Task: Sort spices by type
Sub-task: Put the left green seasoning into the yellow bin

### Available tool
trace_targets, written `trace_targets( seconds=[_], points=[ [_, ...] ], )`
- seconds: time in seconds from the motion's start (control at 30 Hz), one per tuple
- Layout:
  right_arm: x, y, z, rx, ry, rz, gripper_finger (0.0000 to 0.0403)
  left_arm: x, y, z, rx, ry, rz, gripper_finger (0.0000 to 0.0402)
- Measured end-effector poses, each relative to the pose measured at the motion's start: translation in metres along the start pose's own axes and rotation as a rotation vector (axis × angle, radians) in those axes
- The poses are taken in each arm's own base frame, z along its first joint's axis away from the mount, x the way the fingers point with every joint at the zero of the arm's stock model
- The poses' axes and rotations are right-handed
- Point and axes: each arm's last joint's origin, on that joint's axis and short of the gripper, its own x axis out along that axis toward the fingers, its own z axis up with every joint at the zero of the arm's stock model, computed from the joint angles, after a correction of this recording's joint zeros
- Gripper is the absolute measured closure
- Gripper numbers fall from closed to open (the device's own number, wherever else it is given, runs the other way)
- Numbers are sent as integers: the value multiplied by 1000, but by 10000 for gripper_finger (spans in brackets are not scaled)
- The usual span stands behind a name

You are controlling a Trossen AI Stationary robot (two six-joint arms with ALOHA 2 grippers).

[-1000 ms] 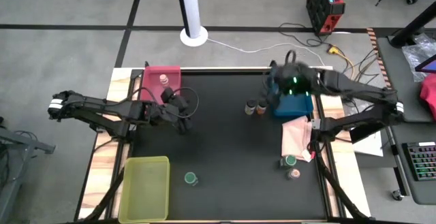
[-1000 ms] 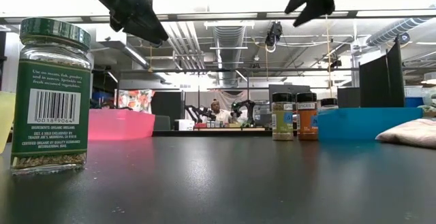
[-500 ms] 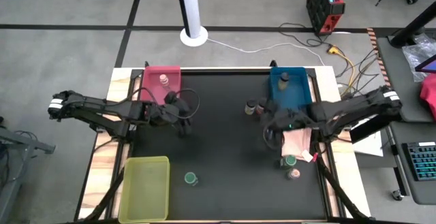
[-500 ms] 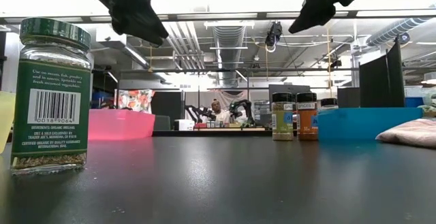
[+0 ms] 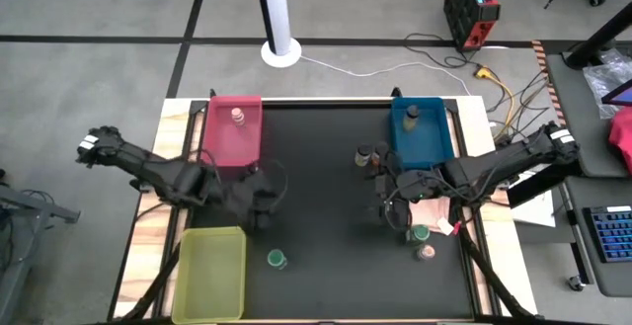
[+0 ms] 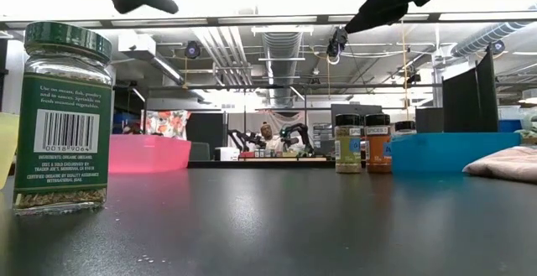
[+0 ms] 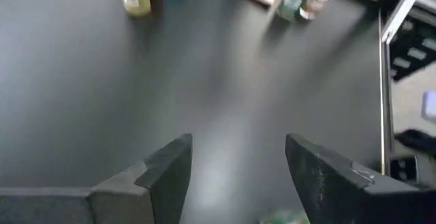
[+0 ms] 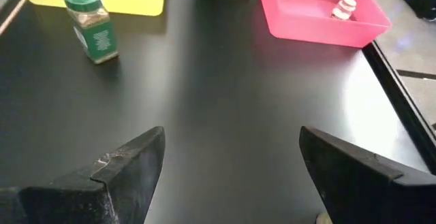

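My left gripper (image 5: 261, 212) (image 7: 238, 142) hangs open above the dark mat, just on the far side of a green-lidded spice jar (image 5: 277, 259) that stands upright on its base near the yellow-green tray (image 5: 209, 274). My right gripper (image 5: 386, 204) (image 8: 231, 132) is open too and holds nothing. It hangs above the mat beside the pink cloth (image 5: 432, 209). Two jars (image 5: 371, 156) stand next to the blue tray (image 5: 420, 132). A green-lidded jar (image 5: 421, 234) and a pinkish-topped jar (image 5: 427, 253) stand by the cloth's near edge.
The red tray (image 5: 234, 132) holds one jar (image 5: 237, 116), and the blue tray holds one dark-capped jar (image 5: 412, 113). The mat's middle (image 5: 326, 216) lies bare between the two grippers. In the low view, the green jar (image 6: 63, 117) stands close to the camera.
My left gripper has swung from beside the red tray toward the table's near edge and turned, and it now hangs near the green-lidded jar. My right gripper has come from above the blue tray toward the near edge and down, then nearly stopped beside the cloth.
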Motion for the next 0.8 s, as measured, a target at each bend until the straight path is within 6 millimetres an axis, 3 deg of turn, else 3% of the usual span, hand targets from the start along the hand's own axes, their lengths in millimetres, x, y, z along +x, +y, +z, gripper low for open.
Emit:
trace_targets(
  seconds=[0.4, 0.8],
  points=[
    [1, 0, -1, 47, -2, -1, 64, 2, -58, -15, 41, 222, 87, 182],
    [1, 1, -4, 148, 5, 1, 81, 21, -81, -23, 142, 270, 129, 182]
  ],
)
